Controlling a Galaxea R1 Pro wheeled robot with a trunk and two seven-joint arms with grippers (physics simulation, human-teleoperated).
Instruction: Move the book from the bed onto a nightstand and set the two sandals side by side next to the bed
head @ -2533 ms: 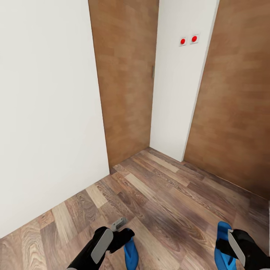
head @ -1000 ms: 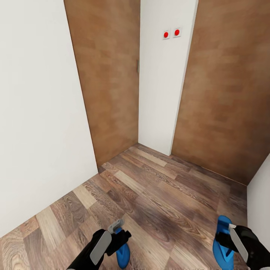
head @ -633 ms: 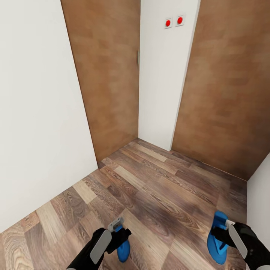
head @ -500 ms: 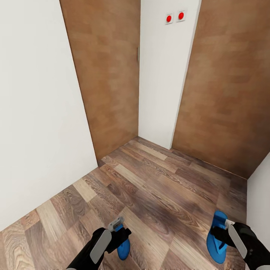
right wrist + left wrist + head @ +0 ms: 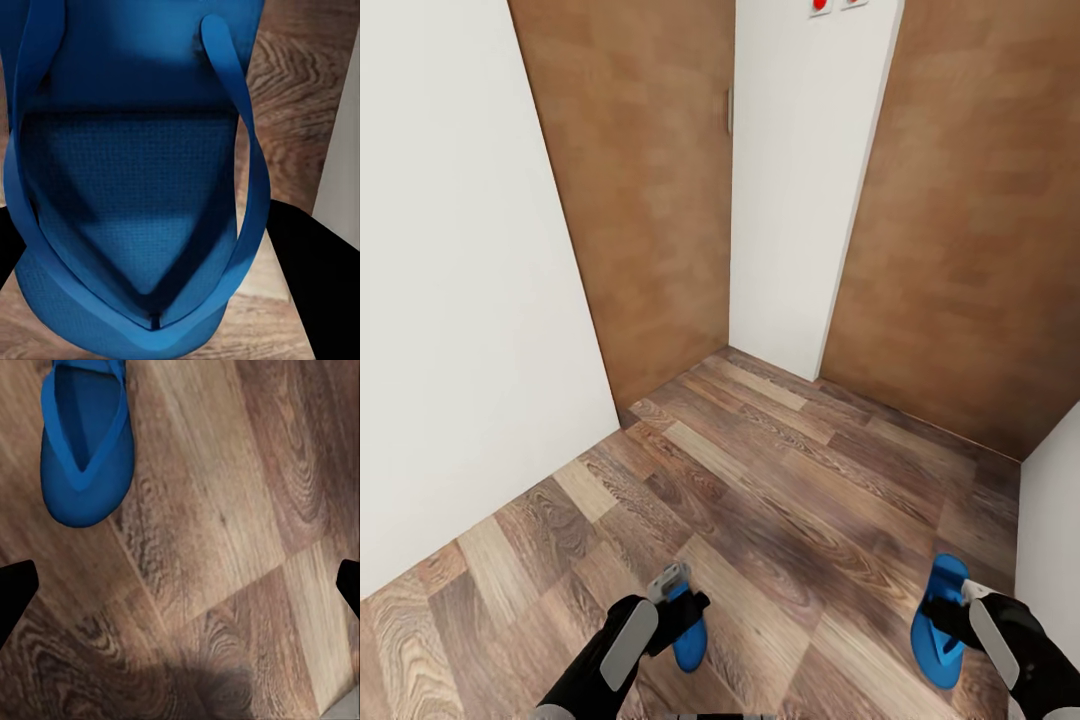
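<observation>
1. Blue rubber is crowding the right wrist view: the right sandal [image 5: 135,225] is sitting toe-first between the dark fingers of the right gripper [image 5: 960,608]. The fingers are pressing in on both flanks, so I am judging it clamped.
2. In the head view this sandal is lying at the lower right of the frame. The left sandal [image 5: 688,645] is lying at the lower centre-left, on the wood floor [image 5: 780,480].
3. The left gripper [image 5: 678,592] is hovering just above the left sandal with its jaws spread wide and holding nothing. In its wrist view the sandal is sitting beyond the fingertips, not between them.
4. Compared with the pictures from moments ago, the whole head view has been sliding. The red switches [image 5: 835,3] are now clipping the top edge, and more floor is showing at the bottom. That is the camera moving, not the doors.
5. Both sandals are keeping their places near the grippers. I am judging that the pair is being handled in a corner, with the carry to the bed yet to come.
6. Room is tight. The white wall [image 5: 460,300] is closing the left of the frame, and two brown doors [image 5: 650,200] are standing at the top. Another wall edge [image 5: 1055,520] is pressing just beside the right sandal.
7. Open floor is running through the middle of the frame.
</observation>
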